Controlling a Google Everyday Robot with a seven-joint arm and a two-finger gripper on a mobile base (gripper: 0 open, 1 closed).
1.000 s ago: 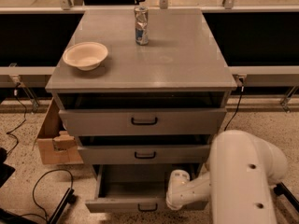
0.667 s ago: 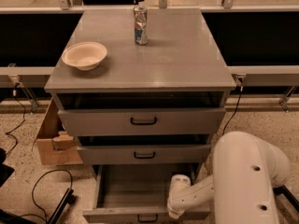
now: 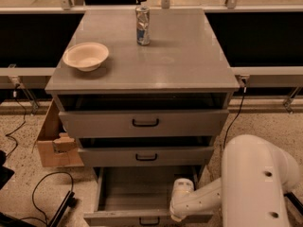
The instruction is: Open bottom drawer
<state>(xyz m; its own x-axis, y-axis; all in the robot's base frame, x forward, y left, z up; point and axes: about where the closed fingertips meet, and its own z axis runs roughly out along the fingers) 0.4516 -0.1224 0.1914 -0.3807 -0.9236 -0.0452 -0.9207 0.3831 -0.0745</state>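
Observation:
The bottom drawer of the grey cabinet stands pulled out, its shallow grey tray showing and its front with the black loop handle at the frame's lower edge. My white arm reaches in from the lower right, its wrist over the drawer's right front corner. The gripper is hidden below the wrist at the drawer front. The two upper drawers are nearly shut.
A beige bowl and a drink can stand on the cabinet top. A cardboard box sits on the floor to the left, with black cables near it. A rail runs behind the cabinet.
The bottom drawer has slid further out toward me, and my arm's wrist has drawn back with it toward the frame's lower edge.

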